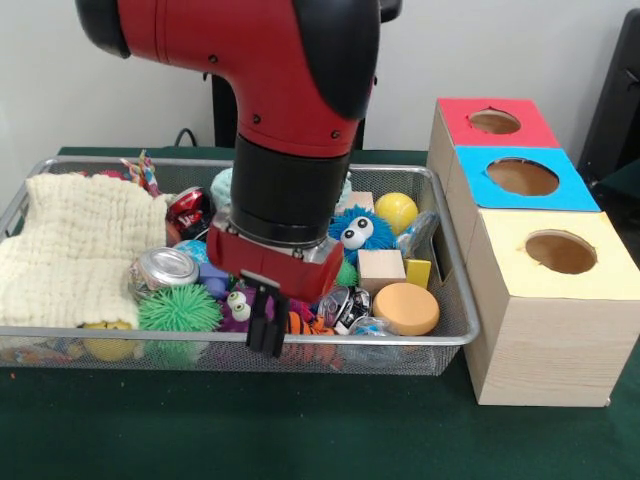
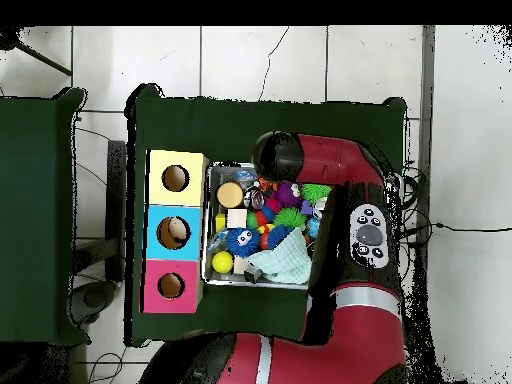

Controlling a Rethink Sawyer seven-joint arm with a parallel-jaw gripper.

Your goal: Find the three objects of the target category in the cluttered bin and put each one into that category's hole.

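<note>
My claw hangs at the near edge of the wire bin, black fingers pointing down, close together with nothing between them. It sits just above the purple googly-eyed toy.

Bin contents, front view: cream knitted cloth draped over the left half, spilling onto the near rim. A silver can lies beside it, with a green spiky ball just in front. A red can sits further back. Right of my wrist in the picture: blue fuzzy toy with big eyes, yellow ball behind it, plain wooden cube, small yellow block, orange round disc near the front right corner. A crumpled foil item lies between disc and claw.

Right of the bin in the picture, on the green desk, three wooden boxes stand in a row, touching: yellow-topped box nearest, blue-topped box in the middle, red-topped box farthest. Each has one round hole on top. I cannot tell which category is the target.
</note>
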